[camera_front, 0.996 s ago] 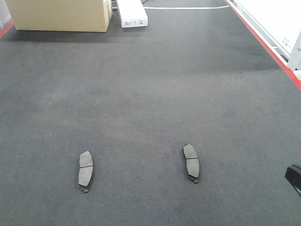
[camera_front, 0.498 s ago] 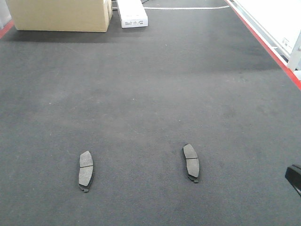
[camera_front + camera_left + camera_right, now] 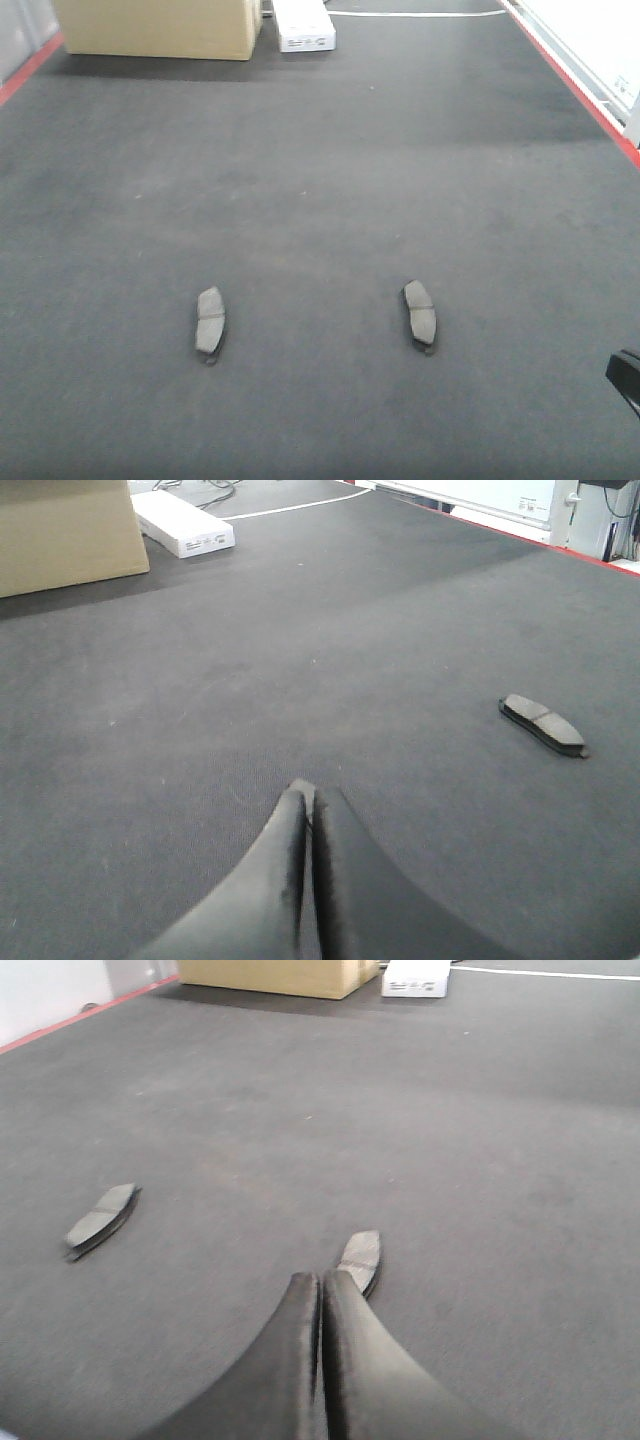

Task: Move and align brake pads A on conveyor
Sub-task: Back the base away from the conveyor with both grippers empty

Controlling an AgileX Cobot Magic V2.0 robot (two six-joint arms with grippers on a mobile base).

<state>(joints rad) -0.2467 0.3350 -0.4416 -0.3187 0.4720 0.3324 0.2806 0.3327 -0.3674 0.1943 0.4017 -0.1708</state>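
Two brake pads A lie on the dark conveyor [image 3: 320, 180], long sides running away from me: the left pad [image 3: 210, 322] and the right pad [image 3: 420, 313]. Other pads are out of view. My right gripper [image 3: 320, 1278] is shut and empty, its tips just short of the right pad [image 3: 361, 1255]; the left pad [image 3: 100, 1218] lies off to its left. Only a black bit of the right gripper [image 3: 625, 378] shows at the front view's right edge. My left gripper [image 3: 305, 790] is shut and empty, its tips just short of the left pad, with the other pad [image 3: 543, 723] well to its right.
A cardboard box [image 3: 160, 25] and a white carton [image 3: 305, 28] stand at the belt's far end. The red frame edge [image 3: 575, 85] runs along the right side and another red edge [image 3: 30, 65] along the far left.
The whole scene has shifted up and a little right in the front view. Both pads and the boxes look farther off. The pads keep their spacing. The gripper bit at right has not moved.
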